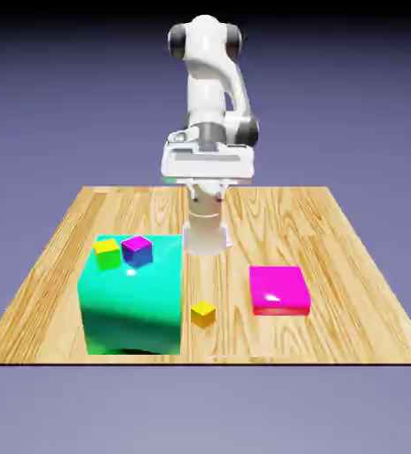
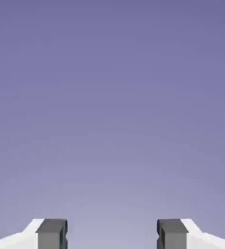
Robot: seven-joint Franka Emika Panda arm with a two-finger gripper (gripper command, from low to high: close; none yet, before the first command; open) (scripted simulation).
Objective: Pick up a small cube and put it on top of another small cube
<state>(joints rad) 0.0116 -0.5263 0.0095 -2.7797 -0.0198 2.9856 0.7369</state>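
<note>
The tool (image 2: 112,236) is hanging with its grey fingertips (image 2: 51,234) spread wide apart, nothing showing between them but the plain blue-violet backdrop. The small cube (image 1: 203,312) is sitting on the wooden tabletop (image 1: 333,230) near the front edge, just beside the right side of the big teal block (image 1: 131,297) and apart from the flat magenta block (image 1: 280,289) further right. A lime-sided cube (image 1: 107,254) and a purple cube (image 1: 137,251) are resting side by side atop the teal block.
</note>
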